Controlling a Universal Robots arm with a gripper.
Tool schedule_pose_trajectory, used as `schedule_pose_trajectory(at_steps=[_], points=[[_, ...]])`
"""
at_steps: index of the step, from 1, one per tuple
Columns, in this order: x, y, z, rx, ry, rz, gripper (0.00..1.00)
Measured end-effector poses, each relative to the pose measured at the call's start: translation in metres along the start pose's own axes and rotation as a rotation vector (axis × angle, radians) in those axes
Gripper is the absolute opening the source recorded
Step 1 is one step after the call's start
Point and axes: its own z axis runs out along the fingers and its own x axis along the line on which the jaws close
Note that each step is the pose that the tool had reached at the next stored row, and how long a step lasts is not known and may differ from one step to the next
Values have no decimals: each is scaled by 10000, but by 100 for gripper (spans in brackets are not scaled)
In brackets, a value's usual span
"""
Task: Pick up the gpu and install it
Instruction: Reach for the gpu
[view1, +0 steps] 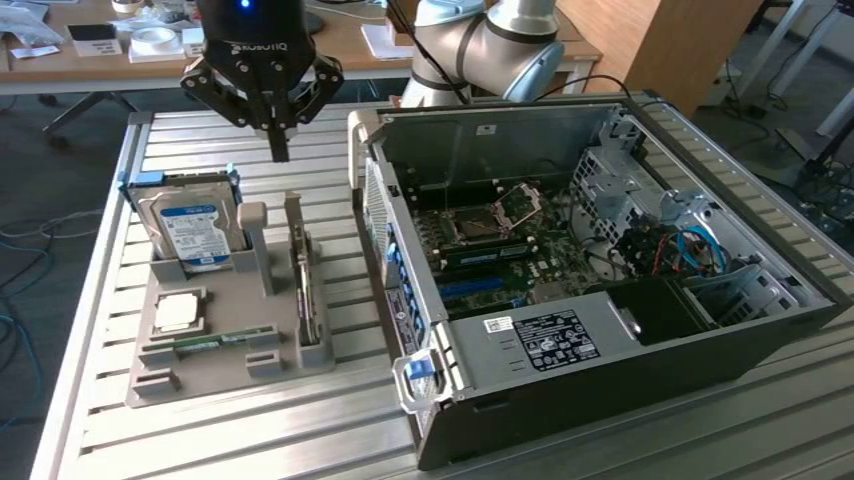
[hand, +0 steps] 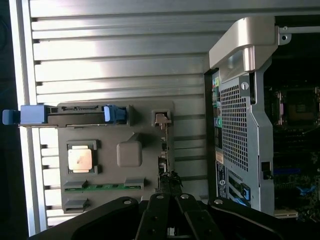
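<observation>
Grey matte plastic tray (view1: 207, 375) holds the thin dark gpu (view1: 307, 300) upright on edge in a slot, black Robotiq-marked gripper (view1: 279, 148) hanging above, fingers pressed together, empty.

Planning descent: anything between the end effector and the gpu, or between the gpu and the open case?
Nothing visible between the shut end effector and the gpu, standing on edge in the grey holder. Between gpu and motherboard rises the near wall of the computer case; the case is open above.
</observation>
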Motion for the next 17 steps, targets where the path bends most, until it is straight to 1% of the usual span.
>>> schedule_pose_trajectory(at_steps=[10,12,17], points=[[1,-2,0,0,0,2,11],[1,-17,-1,0,1,1,11],[4,-88,-4,0,0,1,11]])
